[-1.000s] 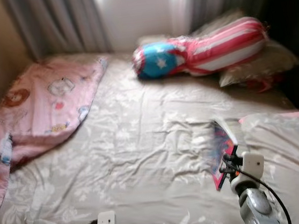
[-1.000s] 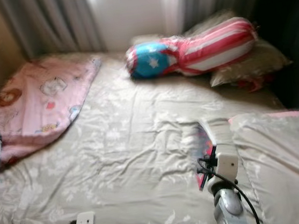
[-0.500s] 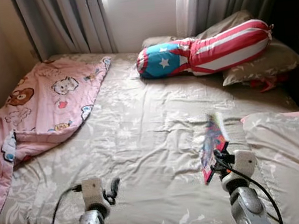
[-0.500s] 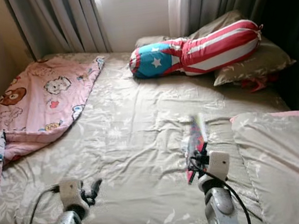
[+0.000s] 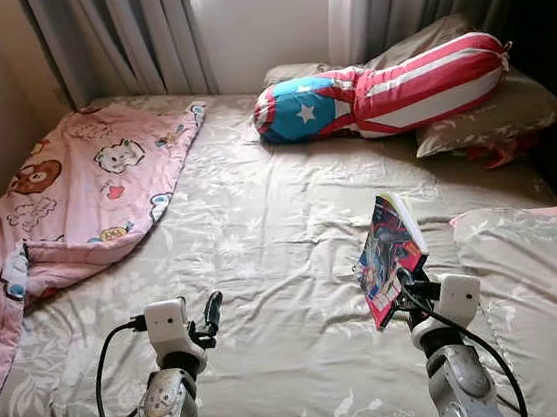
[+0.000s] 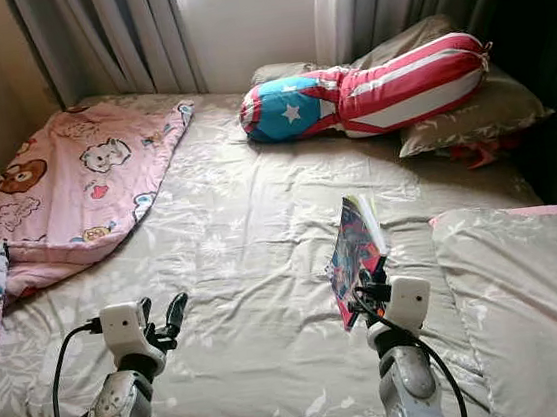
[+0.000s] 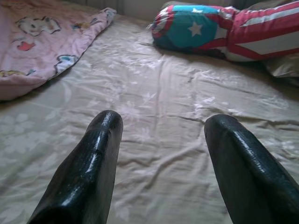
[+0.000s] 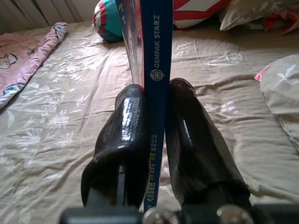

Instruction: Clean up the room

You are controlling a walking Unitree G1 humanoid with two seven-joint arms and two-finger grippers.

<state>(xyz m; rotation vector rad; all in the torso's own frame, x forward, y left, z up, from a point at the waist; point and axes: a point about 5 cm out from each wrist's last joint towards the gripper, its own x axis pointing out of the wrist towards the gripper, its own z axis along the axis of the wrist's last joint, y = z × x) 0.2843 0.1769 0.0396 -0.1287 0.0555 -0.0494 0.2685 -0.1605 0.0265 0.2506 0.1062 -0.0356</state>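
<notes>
comic book (image 5: pixel 390 256) is clamped upright by its spine in the right claw (image 8: pixel 156 135), lifted above the bed (image 5: pixel 261 231). left claw (image 7: pixel 161 154) hovers over the sheet, fingers spread, empty. keep your grip firm and the book vertical while you carry it off.

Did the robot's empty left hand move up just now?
Yes. The open left gripper has risen from the picture's bottom edge, where it sat a second ago, to hover over the beige flowered bedsheet.
</notes>
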